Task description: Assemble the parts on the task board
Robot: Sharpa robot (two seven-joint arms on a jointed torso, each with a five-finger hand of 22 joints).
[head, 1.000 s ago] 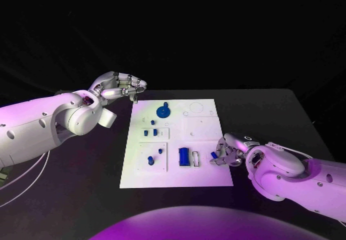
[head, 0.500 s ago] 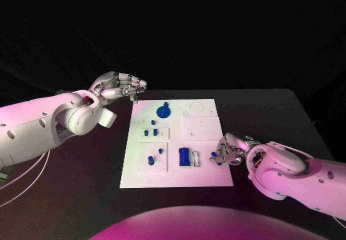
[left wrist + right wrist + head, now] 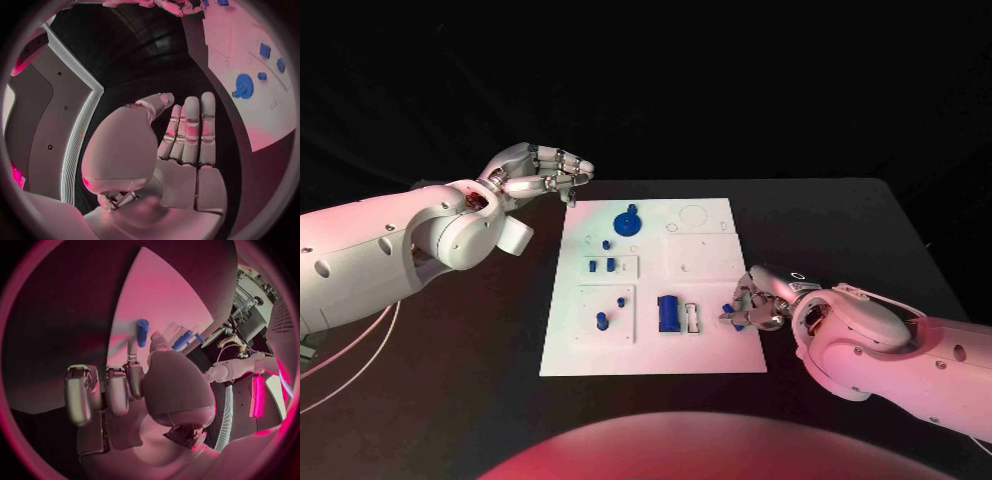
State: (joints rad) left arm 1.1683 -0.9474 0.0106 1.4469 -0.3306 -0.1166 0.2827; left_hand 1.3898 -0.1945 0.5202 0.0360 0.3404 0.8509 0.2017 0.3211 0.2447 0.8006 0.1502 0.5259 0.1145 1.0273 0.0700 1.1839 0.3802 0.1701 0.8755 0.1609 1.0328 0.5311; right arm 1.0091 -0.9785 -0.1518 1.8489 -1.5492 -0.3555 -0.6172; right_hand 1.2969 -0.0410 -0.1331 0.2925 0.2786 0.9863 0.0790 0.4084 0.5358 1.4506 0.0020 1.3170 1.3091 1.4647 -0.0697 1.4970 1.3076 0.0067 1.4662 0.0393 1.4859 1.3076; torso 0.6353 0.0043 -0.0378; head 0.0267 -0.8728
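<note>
task board (image 3: 711, 345): matt white plate. parts (image 3: 669, 313): smooth blue plastic. table (image 3: 848, 230): matt black. hands (image 3: 542, 175): glossy silver metal.

White arms (image 3: 387, 250), silver robot hand (image 3: 538, 172)

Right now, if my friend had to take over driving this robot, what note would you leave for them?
Left hand: raised beyond the far left corner of the flat white task board, fingers curled, holding nothing.
Right hand: at the board's right edge, pinching a small blue peg low over the plate.
On the board: round blue knob-shaped part far left, small blue pieces in the left panels, blue rectangular block near the middle.
Done: cannot tell which parts are fully seated.
Left: place the pinched peg.
</note>
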